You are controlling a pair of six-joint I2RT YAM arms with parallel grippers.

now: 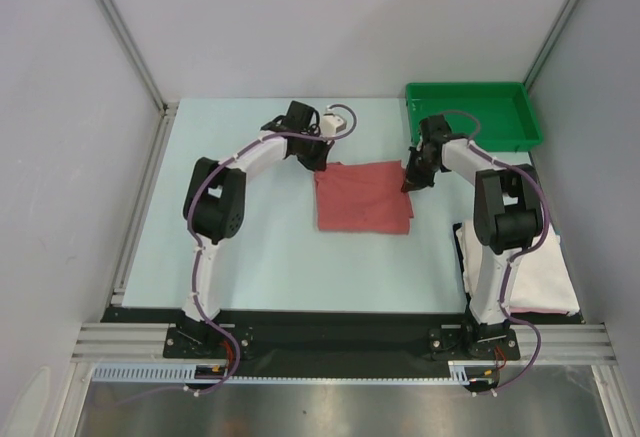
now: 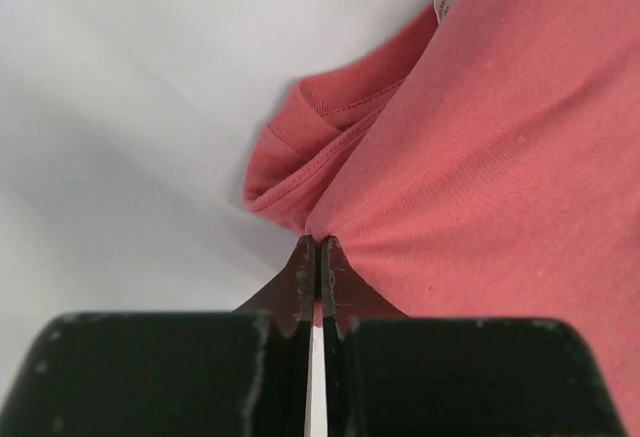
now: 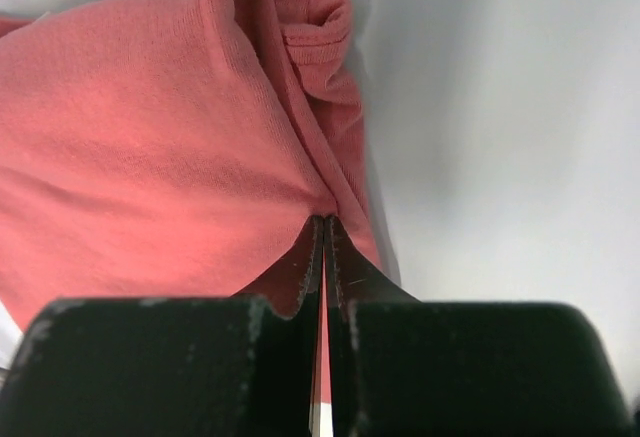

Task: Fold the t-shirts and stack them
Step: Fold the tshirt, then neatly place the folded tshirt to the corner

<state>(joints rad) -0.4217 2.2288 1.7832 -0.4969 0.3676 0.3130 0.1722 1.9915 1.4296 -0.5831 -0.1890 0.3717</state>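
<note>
We're mid-fold: left gripper [image 2: 318, 247] clamps the far left corner and right gripper [image 3: 324, 225] the right edge of the salmon-red t-shirt [image 1: 363, 199]. Next, we judge, both should open and let go of the shirt.

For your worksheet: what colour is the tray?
The tray is green, best seen in the top external view.

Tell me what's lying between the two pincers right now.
The salmon-red t-shirt spans the whole stretch: the left pincer pinches its far left corner and the right pincer its right edge. The top view shows it.
</note>
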